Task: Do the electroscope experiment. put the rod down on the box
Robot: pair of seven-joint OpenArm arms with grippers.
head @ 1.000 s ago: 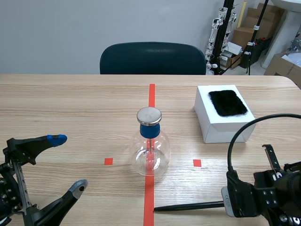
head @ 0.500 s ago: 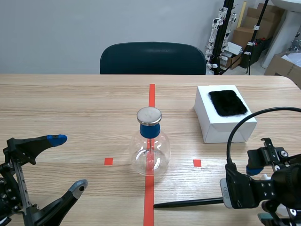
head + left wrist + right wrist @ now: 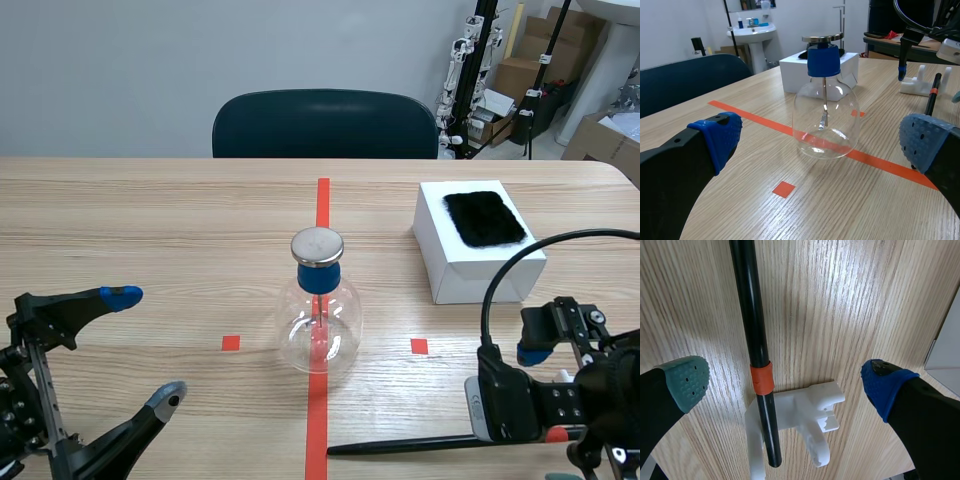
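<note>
the rod [image 3: 752, 315] lies black and thin near the near edge of the table [image 3: 150, 220]. its orange-banded end is cradled in a small white holder [image 3: 805, 410], and the rest runs toward the red centre line. from the scene camera i can't quite tell whether its far tip rests on the wood or hangs just above it. my right gripper [image 3: 785, 382] sits over the holder with its fingers spread wide, one pad on each side of the rod, neither touching it. the white box [image 3: 480, 280], with a black fur patch [image 3: 485, 218] on top, stands farther back on the right, apart from the rod. the electroscope flask [image 3: 318, 320], with its blue stopper and metal disc, is upright on the centre line. my left gripper [image 3: 146, 345] is low at the left, fingers wide apart around nothing, with the flask ahead of it.
</note>
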